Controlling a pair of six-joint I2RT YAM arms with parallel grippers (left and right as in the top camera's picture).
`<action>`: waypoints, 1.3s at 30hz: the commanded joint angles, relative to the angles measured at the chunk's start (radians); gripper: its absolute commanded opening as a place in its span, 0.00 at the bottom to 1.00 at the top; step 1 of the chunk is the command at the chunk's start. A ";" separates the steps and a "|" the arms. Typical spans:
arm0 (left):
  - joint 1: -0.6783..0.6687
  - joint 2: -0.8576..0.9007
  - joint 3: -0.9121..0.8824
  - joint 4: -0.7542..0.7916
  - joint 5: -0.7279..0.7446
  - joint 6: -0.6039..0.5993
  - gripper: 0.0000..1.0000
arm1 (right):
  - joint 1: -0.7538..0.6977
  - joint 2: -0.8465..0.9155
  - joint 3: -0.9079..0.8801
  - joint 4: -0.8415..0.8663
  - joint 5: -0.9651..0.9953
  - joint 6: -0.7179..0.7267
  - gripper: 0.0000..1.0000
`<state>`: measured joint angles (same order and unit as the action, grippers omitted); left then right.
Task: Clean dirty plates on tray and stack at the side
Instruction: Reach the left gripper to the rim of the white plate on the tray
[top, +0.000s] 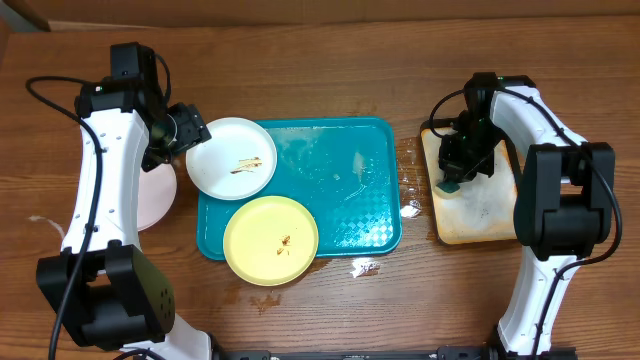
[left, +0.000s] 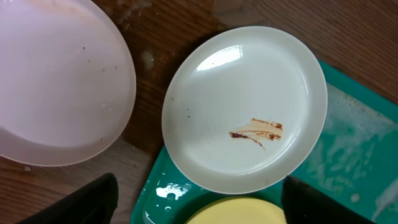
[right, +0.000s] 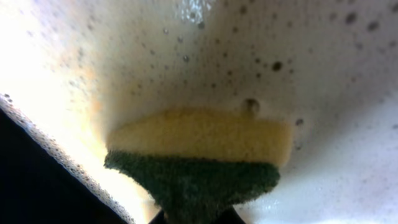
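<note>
The teal tray (top: 355, 180) holds a white plate (top: 232, 158) with a brown smear, overhanging its back left corner, and a pale yellow plate (top: 271, 240) with a small smear at its front left. A pale pink plate (top: 150, 195) lies on the table left of the tray. My left gripper (top: 196, 133) hovers open and empty by the smeared plate's left rim. The left wrist view shows the smeared plate (left: 245, 109), the pink plate (left: 56, 81), the yellow plate (left: 239, 213) and the open fingers (left: 199, 205). My right gripper (top: 452, 176) is shut on the green-and-yellow sponge (right: 199, 149).
The smaller beige tray (top: 480, 215) stands right of the teal tray, its soapy surface (right: 323, 74) under the sponge. Water and foam patches lie on the wood near the teal tray's right edge (top: 408, 205) and front (top: 365, 267).
</note>
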<state>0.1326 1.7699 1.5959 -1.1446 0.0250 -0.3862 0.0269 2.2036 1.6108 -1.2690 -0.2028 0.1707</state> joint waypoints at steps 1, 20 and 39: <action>0.002 0.010 -0.006 0.009 0.008 0.024 0.89 | 0.005 -0.018 0.015 -0.016 0.003 -0.017 0.04; 0.002 0.239 -0.006 0.127 0.061 0.100 0.67 | 0.003 -0.089 0.040 -0.114 0.026 -0.022 0.04; 0.015 0.265 -0.006 0.180 0.027 0.152 0.78 | -0.030 -0.089 0.040 -0.130 0.044 -0.019 0.04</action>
<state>0.1337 2.0144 1.5898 -0.9707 0.0666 -0.2687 0.0002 2.1513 1.6238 -1.3987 -0.1665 0.1562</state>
